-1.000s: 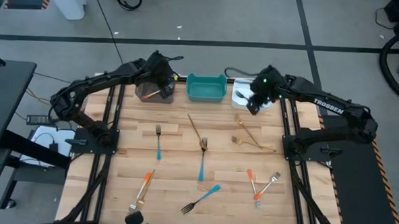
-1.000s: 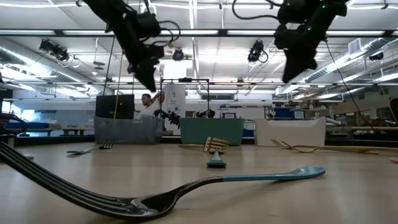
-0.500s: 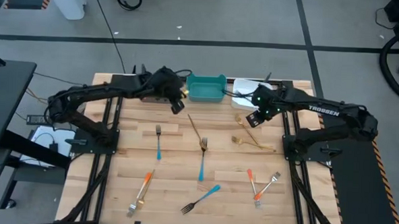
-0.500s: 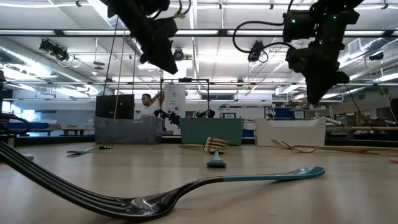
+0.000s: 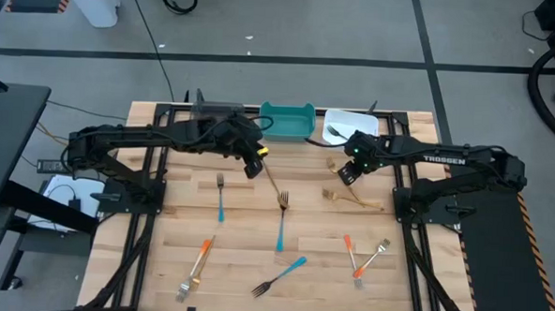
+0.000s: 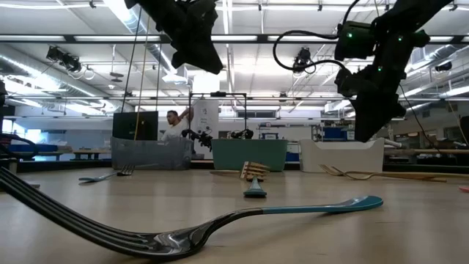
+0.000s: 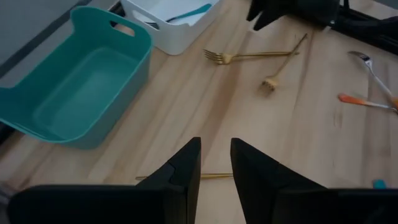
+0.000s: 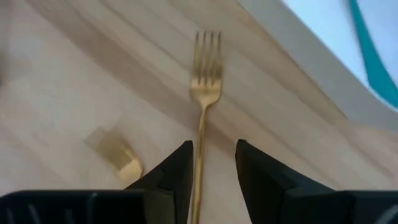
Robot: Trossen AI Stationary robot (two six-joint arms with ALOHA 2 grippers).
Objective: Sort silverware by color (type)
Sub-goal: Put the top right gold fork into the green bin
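Note:
Several slim forks lie flat on the wooden table [image 5: 181, 217]. A long gold fork [image 5: 274, 182] lies mid-table and two gold forks [image 5: 352, 199] lie to its right. Blue-handled forks [image 5: 221, 198] and orange-handled forks [image 5: 199, 261] lie nearer the front. My left gripper [image 5: 254, 164] hovers open above the far end of the long gold fork [image 7: 216, 176]. My right gripper [image 5: 348, 173] hovers open above another gold fork [image 8: 205, 93], whose handle runs between its fingers. Both grippers are empty.
Three bins stand along the far edge: a dark grey one [image 5: 218, 109], a teal one [image 5: 286, 121] and a white one [image 5: 362, 122] holding a blue-handled fork [image 5: 338, 132]. A silver-headed fork [image 5: 377, 251] lies beside an orange one [image 5: 350, 252] at the front right.
My left gripper has gone from over the dark grey bin toward the table's right and near edges, to above the long gold fork. My right gripper has gone from over the white bin toward the near edge and down, to above the gold forks on the right.

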